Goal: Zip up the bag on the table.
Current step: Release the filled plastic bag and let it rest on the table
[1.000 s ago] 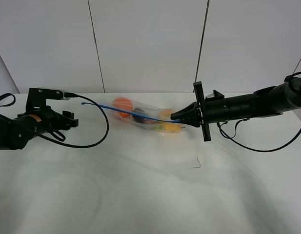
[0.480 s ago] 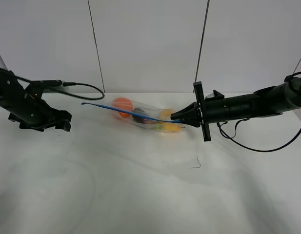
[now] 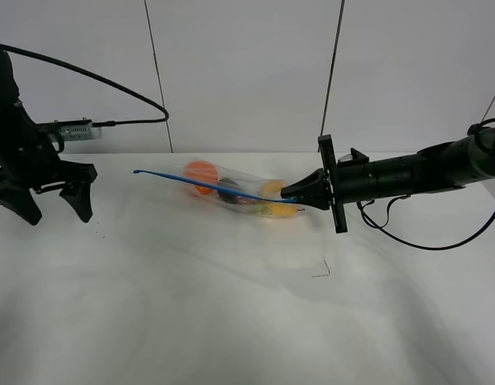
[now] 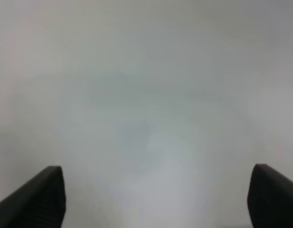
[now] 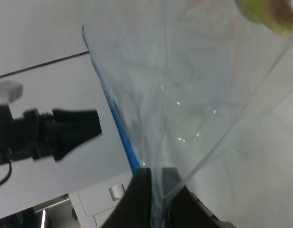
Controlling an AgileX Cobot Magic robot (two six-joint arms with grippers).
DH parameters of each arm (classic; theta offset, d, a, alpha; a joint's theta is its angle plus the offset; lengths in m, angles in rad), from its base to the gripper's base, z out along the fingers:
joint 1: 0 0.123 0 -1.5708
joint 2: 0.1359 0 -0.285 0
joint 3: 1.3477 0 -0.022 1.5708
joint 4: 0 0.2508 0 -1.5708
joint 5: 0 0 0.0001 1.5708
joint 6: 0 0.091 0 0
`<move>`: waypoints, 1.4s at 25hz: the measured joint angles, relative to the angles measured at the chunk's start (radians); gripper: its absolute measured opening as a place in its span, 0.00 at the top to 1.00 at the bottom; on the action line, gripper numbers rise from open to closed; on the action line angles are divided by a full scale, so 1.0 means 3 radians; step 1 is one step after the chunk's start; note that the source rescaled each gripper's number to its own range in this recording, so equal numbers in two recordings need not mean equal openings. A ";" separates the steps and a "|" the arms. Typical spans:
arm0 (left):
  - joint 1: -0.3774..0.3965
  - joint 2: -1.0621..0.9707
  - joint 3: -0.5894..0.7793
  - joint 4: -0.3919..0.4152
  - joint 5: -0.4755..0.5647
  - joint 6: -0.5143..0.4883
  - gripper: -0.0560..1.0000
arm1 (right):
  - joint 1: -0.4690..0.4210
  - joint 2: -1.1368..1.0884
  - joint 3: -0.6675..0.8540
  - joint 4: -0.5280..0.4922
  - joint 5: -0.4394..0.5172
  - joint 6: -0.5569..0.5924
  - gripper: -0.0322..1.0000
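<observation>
On the far half of the worktop [image 3: 231,321], about midway between left and right, lies the bag [image 3: 245,186], clear and floppy, with an orange piece [image 3: 201,172], a dark purple piece [image 3: 229,192] and a yellow piece [image 3: 279,210] showing through the plastic. Its blue zipper strip [image 3: 207,183] runs along one edge, from a free end on the left to my right tool [image 3: 289,192]. That tool reaches in from the right and is clenched on the bag's right corner. The right wrist view shows the two fingertips [image 5: 142,190] pressed together with the plastic and the blue strip [image 5: 118,128] caught between them, and a greenish piece [image 5: 267,14] inside the bag further along. My left tool [image 3: 58,216] hangs at the far left, pointing down, well apart from the bag. It is released, its fingers [image 4: 42,202] spread wide and holding nothing, with only blurred white surface between them. A small dark mark [image 3: 321,271] lies on the worktop nearer than the right tool.
</observation>
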 joint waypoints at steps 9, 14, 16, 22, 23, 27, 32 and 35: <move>0.0000 -0.0881 0.1003 0.0002 0.0030 0.0050 0.00 | 0.0000 0.0000 0.0000 0.0000 0.0001 0.0000 0.97; 0.0000 -0.1707 0.1807 0.0081 -0.0175 0.0050 0.00 | 0.0000 0.0000 0.0000 -0.0003 0.0001 0.0000 0.97; 0.0000 -0.2050 0.2113 0.0163 -0.0254 0.0050 0.00 | 0.0000 0.0000 0.0000 -0.0003 0.0001 0.0000 0.97; 0.0000 -0.2982 0.2706 0.0241 -0.0334 0.0050 0.00 | 0.0000 0.0000 0.0000 -0.0003 0.0001 0.0000 0.97; 0.0000 -0.3131 0.2761 0.0241 -0.0347 0.0050 0.00 | 0.0000 0.0000 0.0000 -0.0003 0.0001 0.0000 0.97; 0.0000 -0.3611 0.2790 0.0241 -0.0369 0.0050 0.00 | 0.0000 0.0000 0.0000 -0.0003 0.0001 0.0000 0.97; 0.0000 -0.4059 0.2790 0.0241 -0.0369 0.0050 0.00 | 0.0000 0.0000 0.0000 -0.0003 0.0001 -0.0009 0.97; 0.0003 -0.4269 0.2790 0.0241 -0.0366 0.0050 0.00 | 0.0000 0.0000 0.0000 -0.0003 0.0001 -0.0011 0.97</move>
